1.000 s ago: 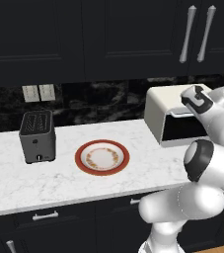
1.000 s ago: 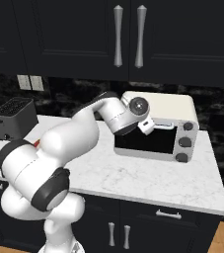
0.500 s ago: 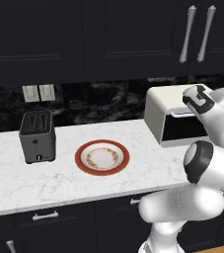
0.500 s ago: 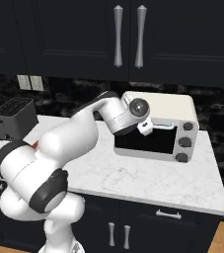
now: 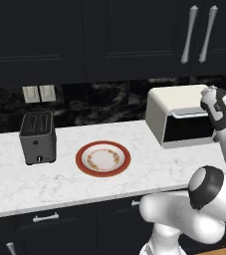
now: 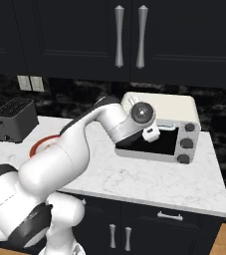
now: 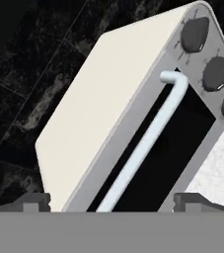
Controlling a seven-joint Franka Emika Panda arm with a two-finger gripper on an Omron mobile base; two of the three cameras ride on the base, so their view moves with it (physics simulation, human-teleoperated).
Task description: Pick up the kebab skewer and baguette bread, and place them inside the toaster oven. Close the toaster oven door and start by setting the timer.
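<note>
One white marble counter (image 5: 84, 187) under dark cabinets (image 5: 109, 40) holds your toaster oven (image 6: 169, 119); its door (image 7: 158, 163) looks shut. Your gripper (image 7: 112, 200) hangs spread wide before the handle bar (image 7: 148, 143), holding nothing.

Both base cameras are looking forward and down over the worktop (image 5: 84, 184), sharing the toaster oven (image 6: 159, 112); the hand camera is viewing it close, tilted.

Arm bent fwd, wrist up toward 1 o'clock; gripper (image 7: 111, 200) jaws spread wide, nothing between tips, hand rolled sideways.
</note>
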